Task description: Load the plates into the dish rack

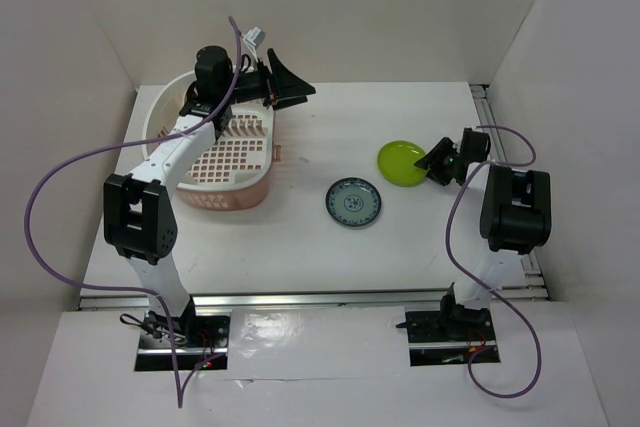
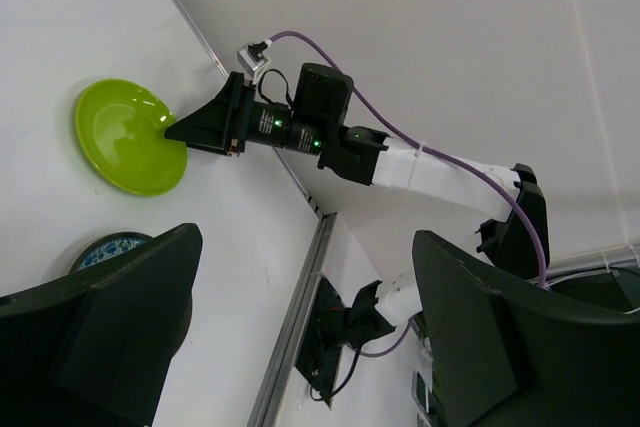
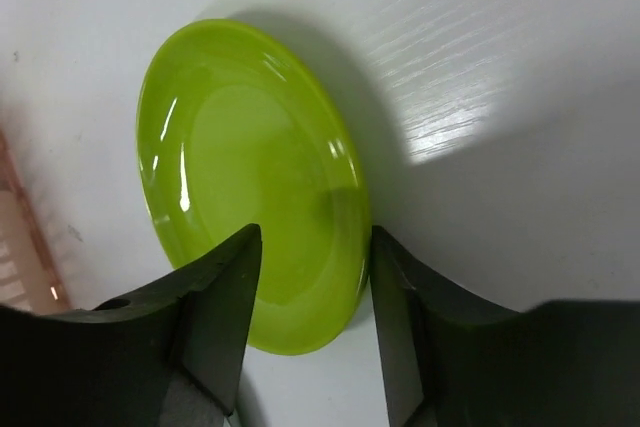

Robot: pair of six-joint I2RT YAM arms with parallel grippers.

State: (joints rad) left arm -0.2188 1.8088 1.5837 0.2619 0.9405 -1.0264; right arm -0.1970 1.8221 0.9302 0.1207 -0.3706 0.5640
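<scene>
The white table [image 1: 300,242] is carrying the dish rack [image 1: 235,193], with a blue-white patterned plate [image 1: 353,202] and a lime green plate [image 1: 398,161] lying beside it.

The left arm [image 1: 185,142] hides part of the dish rack [image 1: 228,198]; the right gripper [image 1: 428,162] covers the green plate's [image 1: 398,160] edge.

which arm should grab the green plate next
Right. The right tool straddles the lime green plate at its rim, one finger over the plate and one outside it. The left tool points sideways, open, just past the dish rack's edge, far from that plate.
</scene>
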